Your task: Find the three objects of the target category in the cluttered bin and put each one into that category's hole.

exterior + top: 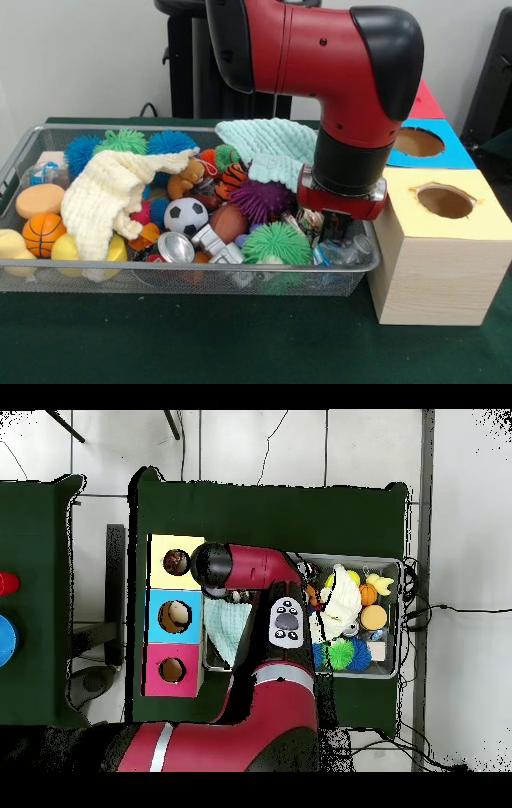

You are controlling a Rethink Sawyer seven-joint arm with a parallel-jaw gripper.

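We see the red and black arm's gripper [334, 228] lowered into the silver wire mesh bin [16, 156] at the end next to the pale wooden box with a yellow top and round hole [445, 200]. We can't tell whether it's apart or together. A green spiky rubber ball [276, 242] sits just beside it, a crumpled clear plastic bottle [346, 252] below.

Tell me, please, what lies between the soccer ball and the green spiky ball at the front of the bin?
In the front view, a grey blocky toy lies between the soccer ball and the green spiky ball, with a brown football just behind it.
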